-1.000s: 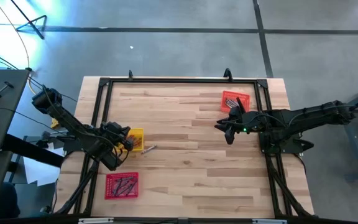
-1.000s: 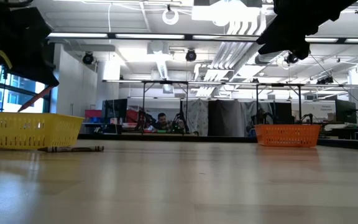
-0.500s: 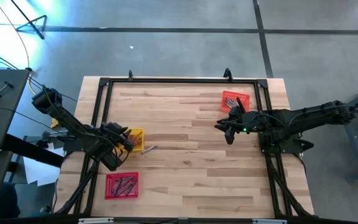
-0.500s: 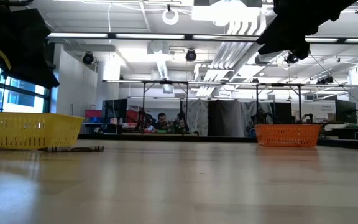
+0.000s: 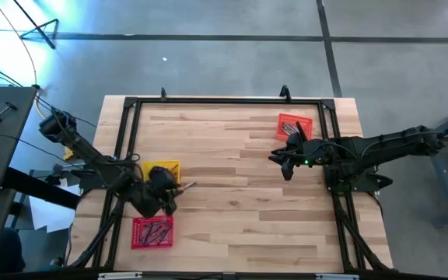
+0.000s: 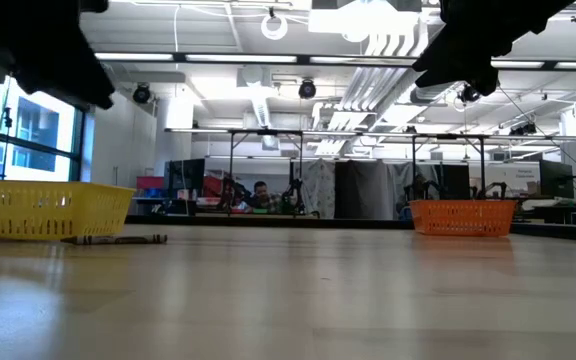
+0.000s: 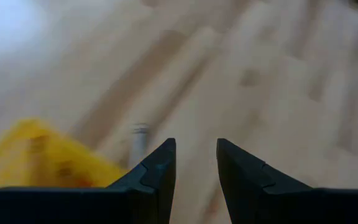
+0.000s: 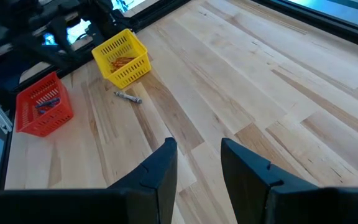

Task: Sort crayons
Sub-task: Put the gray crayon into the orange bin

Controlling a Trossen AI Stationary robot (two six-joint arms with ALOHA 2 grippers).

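Lone grey crayon [image 5: 186, 185] lies flat on tabletop [image 5: 232, 210], just beside yellow tray [image 5: 164, 169]; more crayons in red tray [image 5: 152, 232]. Left claw [image 7: 194, 163] raised by yellow tray, fingers apart, empty. Right claw [image 8: 197, 160] parted, empty, raised near orange tray [image 5: 293, 124].

Open-plan robotics lab or workshop: polished concrete floor [image 5: 208, 54] around the framed wooden desk [image 5: 232, 179], exposed ceiling ducts [image 6: 388, 45] with strip lights [image 6: 208, 57], more framed workstations [image 6: 268, 165] behind, a seated person [image 6: 260, 192].
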